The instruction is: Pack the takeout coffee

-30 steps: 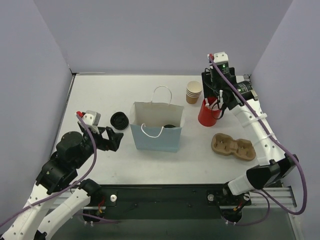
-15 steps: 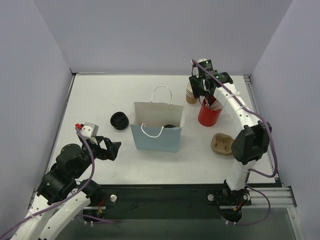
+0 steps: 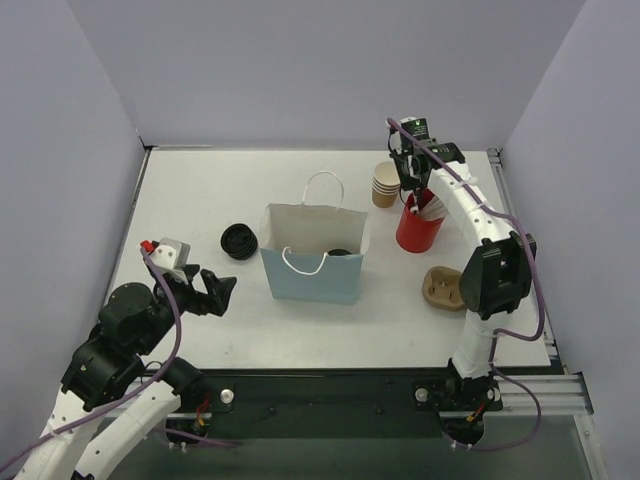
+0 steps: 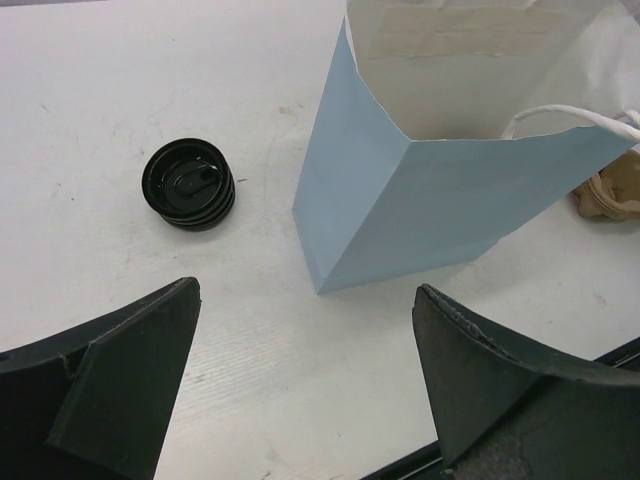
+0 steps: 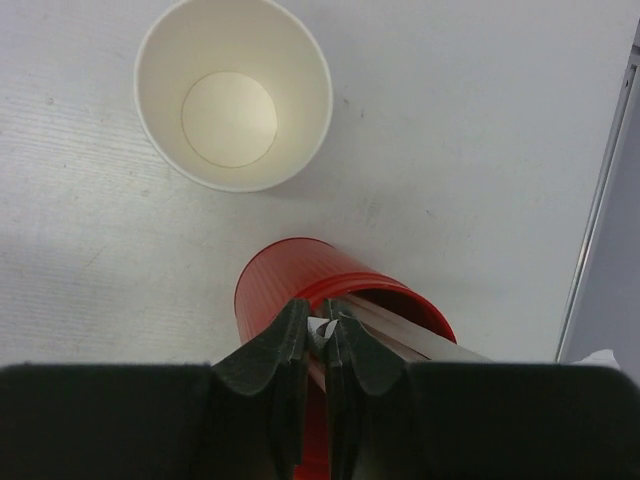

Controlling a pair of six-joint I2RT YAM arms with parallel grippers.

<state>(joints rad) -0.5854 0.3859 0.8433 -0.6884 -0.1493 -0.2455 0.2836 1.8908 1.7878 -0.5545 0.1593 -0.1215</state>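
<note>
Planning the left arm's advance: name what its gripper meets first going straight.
Likely the near corner of the blue paper bag; the black lid stack lies left of that line. Depth uncertain.

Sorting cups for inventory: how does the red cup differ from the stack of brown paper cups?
The red cup is single; the stack of brown paper cups is several nested. The red cup holds white sticks; the stack is empty inside. Both stand upright, lidless.

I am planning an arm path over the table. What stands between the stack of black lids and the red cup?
The blue paper bag stands upright between the stack of black lids and the red cup, as the top view shows.
</note>
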